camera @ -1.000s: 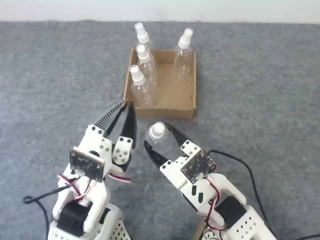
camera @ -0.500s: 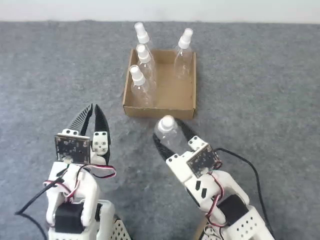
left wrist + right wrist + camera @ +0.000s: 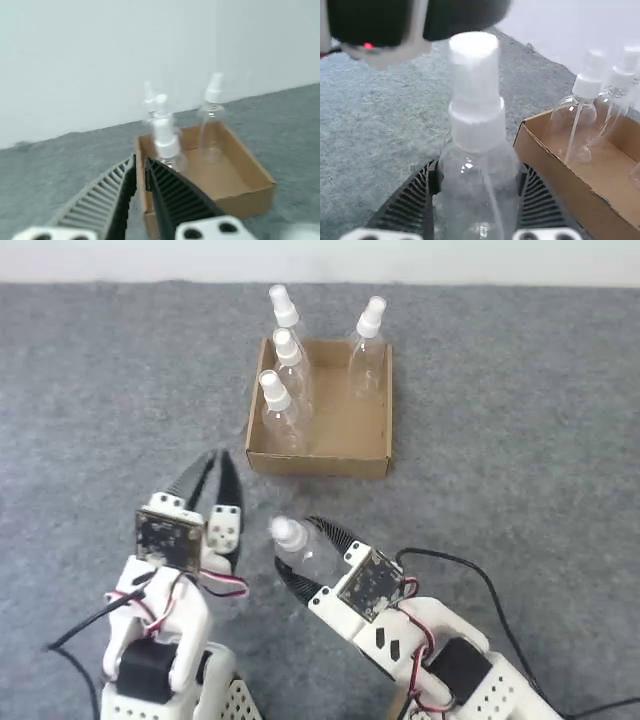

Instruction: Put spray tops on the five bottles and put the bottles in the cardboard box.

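The right gripper [image 3: 296,546] was clamped around the clear body of the 5th bottle [image 3: 476,170], whose white spray top [image 3: 472,85] was already seated. It held the bottle tilted over the grey carpet [image 3: 520,440], near the front wall of the cardboard box [image 3: 318,466] but not yet over it; whether the base touched the carpet could not be told. The left gripper [image 3: 139,163] sat beside it, fingers drawn almost together with only a thin slit between them and nothing in their grasp, pointing toward the box. 4 other bottles [image 3: 283,422], each capped, stood upright at the box, 3 grouped along 1 side wall and 1 at the far corner opposite, leaving bare floor in the near part. The held bottle looked empty and thin-walled, so it was probably very light and a little top-heavy under the sprayer. Its smooth plastic offered little friction, and it seemed likely to flex or slip out of the ribbed fingers if squeezed hard. The widest part of the body, below the shoulder, appeared the safest place to hold, as here; the sprayer's narrow neck seemed a poor handle, since it could twist or pull loose. Set upright in the free space, the bottle would likely tip if released off level or nudged against its neighbours.
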You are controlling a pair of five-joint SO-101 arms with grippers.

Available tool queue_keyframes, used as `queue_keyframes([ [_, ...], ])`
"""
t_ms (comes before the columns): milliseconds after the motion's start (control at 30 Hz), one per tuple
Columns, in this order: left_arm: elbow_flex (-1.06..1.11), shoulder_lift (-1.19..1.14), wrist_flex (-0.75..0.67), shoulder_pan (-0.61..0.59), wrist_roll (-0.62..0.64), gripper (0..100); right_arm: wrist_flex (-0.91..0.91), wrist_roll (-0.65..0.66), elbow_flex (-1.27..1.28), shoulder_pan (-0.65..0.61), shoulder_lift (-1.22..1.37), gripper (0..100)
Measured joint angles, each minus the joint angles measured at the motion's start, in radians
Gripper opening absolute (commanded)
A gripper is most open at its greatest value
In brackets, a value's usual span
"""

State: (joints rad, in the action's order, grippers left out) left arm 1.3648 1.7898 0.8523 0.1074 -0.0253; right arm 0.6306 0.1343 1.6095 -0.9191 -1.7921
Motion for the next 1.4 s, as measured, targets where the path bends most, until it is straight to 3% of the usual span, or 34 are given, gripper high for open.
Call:
queue_keyframes([
  [133, 0.0, 0.0, 0.014, 0.121, -0.017, 3, 0.0, 0.0, 0.0, -0.003, 0.0, 3.6],
  [367, -0.005, 0.002, 0.126, 0.35, -0.181, 3, 0.002, 0.0, 0.0, 0.0, 0.002, 3.6],
  [567, -0.018, 0.002, 0.147, 0.384, -0.196, 3, 0.002, 0.0, 0.0, 0.0, 0.002, 0.8],
  [1100, -0.061, 0.0, 0.152, 0.063, -0.192, 3, 0.002, 0.044, -0.083, 0.074, 0.0, 0.6],
  [1267, 0.003, 0.0, 0.146, -0.041, -0.086, 3, 0.002, 0.052, -0.163, 0.074, 0.049, 0.6],
  [1400, 0.081, -0.002, 0.06, -0.143, -0.015, 3, 0.002, 0.055, -0.25, 0.072, 0.18, 0.6],
])
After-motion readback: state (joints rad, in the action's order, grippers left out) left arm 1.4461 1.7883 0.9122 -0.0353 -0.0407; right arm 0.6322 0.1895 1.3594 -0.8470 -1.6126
